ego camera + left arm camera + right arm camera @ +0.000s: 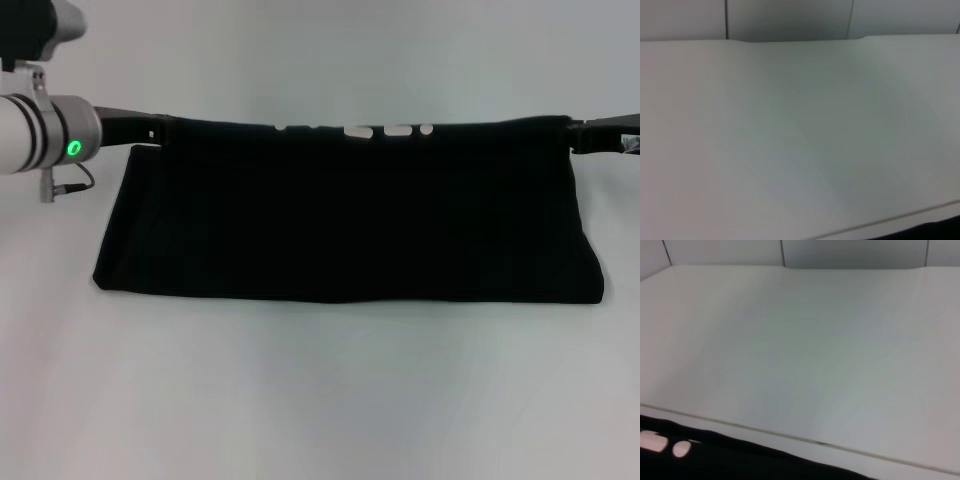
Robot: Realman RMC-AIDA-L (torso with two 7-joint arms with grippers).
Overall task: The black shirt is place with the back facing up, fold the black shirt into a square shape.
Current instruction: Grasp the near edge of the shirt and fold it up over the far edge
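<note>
Two arms are working at opposite ends of one dark garment, and I am watching from beside the robot. Nearest the robot, bare white table (320,400) is stretching out in front of it. Beyond that, the black shirt (350,215) is lying as a wide, low band across the middle of the table, its long axis running from the robot's left to its right. Its near edge is resting flat on the surface as a rounded fold. Its far edge is being pulled straight and taut, and it is carrying a short row of small white print marks (355,129) near the middle.

At the far left corner of the cloth, the left gripper (150,128) is reaching in from the left side, seemingly pinching the fabric there. At the far right corner, the right gripper (590,136) is doing the same from the right side, apparently closed on the cloth. Each arm is nearest its own corner, and the body of the shirt is lying toward the robot from both claws.

Judging from this, a lengthwise fold has been made, and the held edge looks ready to be let go.

Farthest away, both wrist cameras are looking out over plain table toward a pale wall.
</note>
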